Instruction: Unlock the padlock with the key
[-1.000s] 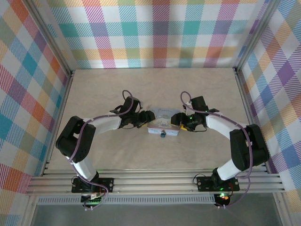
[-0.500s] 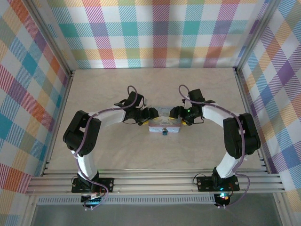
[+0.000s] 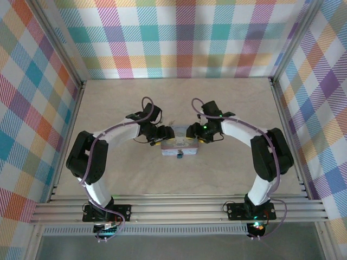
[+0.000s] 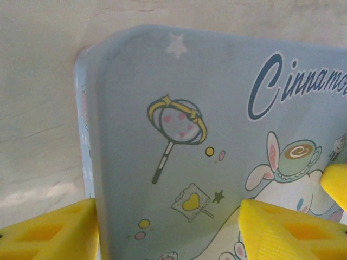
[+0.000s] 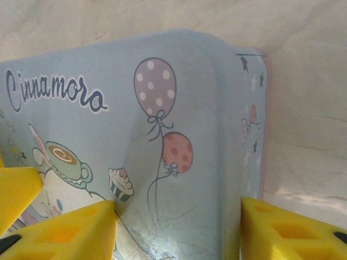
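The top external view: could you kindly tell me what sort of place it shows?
Probably a robot test cell: plaid walls on an aluminium frame, with two arms bolted at the edge of a beige table.

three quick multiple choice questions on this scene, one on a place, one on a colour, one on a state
1. Where is the padlock?
A) at the near side of the tin
B) against the far wall
C) by the arm bases

2. What colour are the pincer fingers?
A) red
B) yellow
C) black

3. How do the jaws of the left pincer stand?
A) pressed shut
B) crossed
C) apart, astride the tin's end

Answers: A, the dark lock shows at the tin's near edge from above; B, yellow blocks in both wrist views; C, the tin's end lies between them.
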